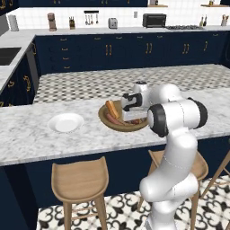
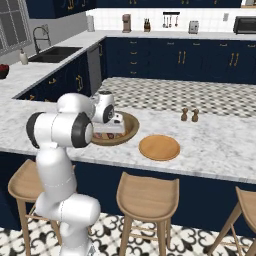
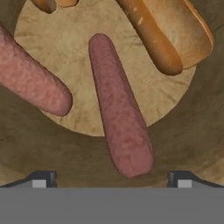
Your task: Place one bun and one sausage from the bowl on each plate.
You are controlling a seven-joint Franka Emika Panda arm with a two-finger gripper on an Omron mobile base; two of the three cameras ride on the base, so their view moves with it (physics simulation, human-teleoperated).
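Note:
The brown wooden bowl (image 1: 103, 117) (image 2: 132, 127) sits mid-counter, with my gripper (image 3: 111, 179) lowered into it, open. In the hand view a reddish sausage (image 3: 119, 118) lies lengthwise on the bowl floor (image 3: 65, 52), its near end just ahead of and between my spread fingertips (image 3: 41, 179), untouched. A second sausage (image 3: 30, 78) lies at the left and a golden bun (image 3: 170, 30) at the upper right. Another bun (image 1: 111, 108) shows in the left base view, leaning at the bowl's left side. The white plate (image 1: 66, 122) lies left of the bowl, the orange-tan wooden plate (image 2: 159, 147) right of it; both are bare.
Two small dark shakers (image 2: 189, 115) stand on the counter behind the wooden plate. Wooden stools (image 1: 81, 182) (image 2: 147, 192) line the counter's near side. Beyond the island a patterned floor runs to dark cabinets, with a sink (image 2: 55, 54) at the left.

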